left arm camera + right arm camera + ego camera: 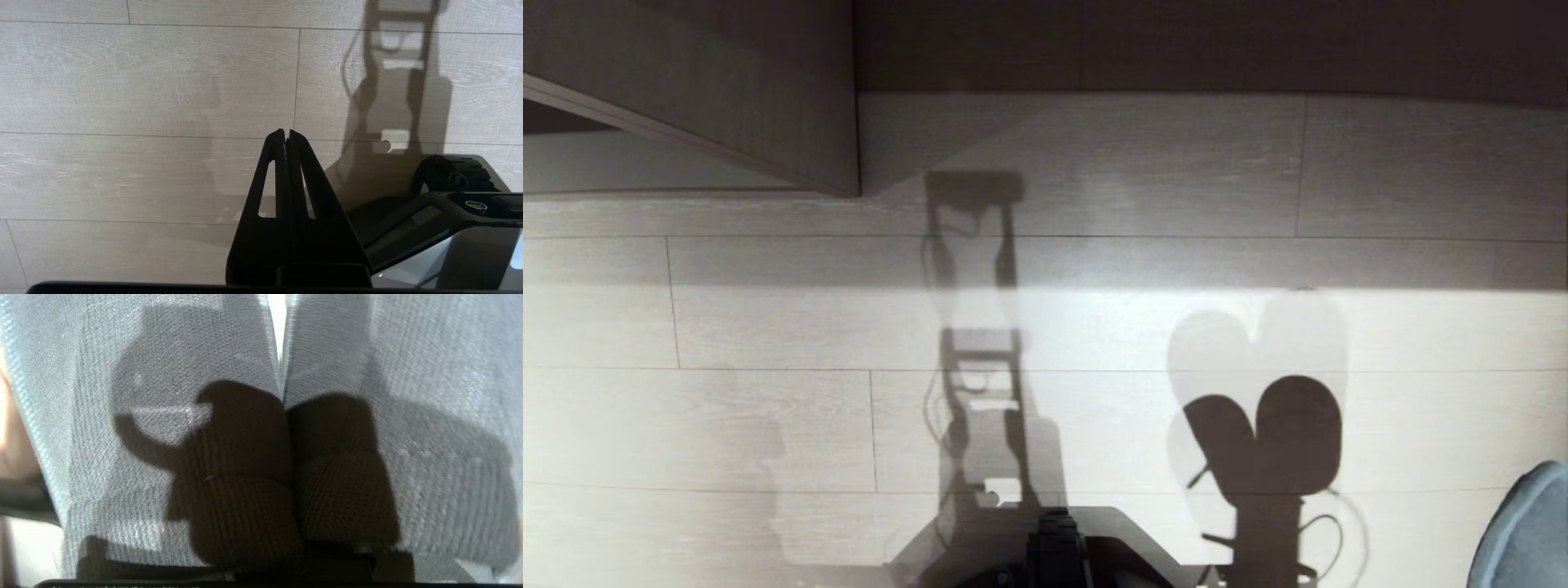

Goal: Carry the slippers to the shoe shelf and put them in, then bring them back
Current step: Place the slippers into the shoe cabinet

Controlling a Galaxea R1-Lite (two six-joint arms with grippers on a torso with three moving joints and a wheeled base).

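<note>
- Right gripper (288, 522) closed on the slippers (229, 428), grey-blue fabric pinched together between the fingers, grey-blue soles filling the right wrist view side by side with a thin bright gap between them.
- A grey-blue edge of one slipper showing at the lower right corner of the head view (1531, 531), with the heart-shaped shadow (1266, 441) of the pair thrown on the floor just beside it.
- Left gripper (287, 136) shut on nothing, black fingers meeting at the tips, pointing down over the floor beside the dark robot base (449, 204).
- Pale wood-plank floor (768, 343) underneath, crossed by a band of light and by the robot's ladder-like shadow (976, 343).
- Corner of a brown wooden cabinet (727, 90) at the upper left of the head view, well apart from the slippers.
</note>
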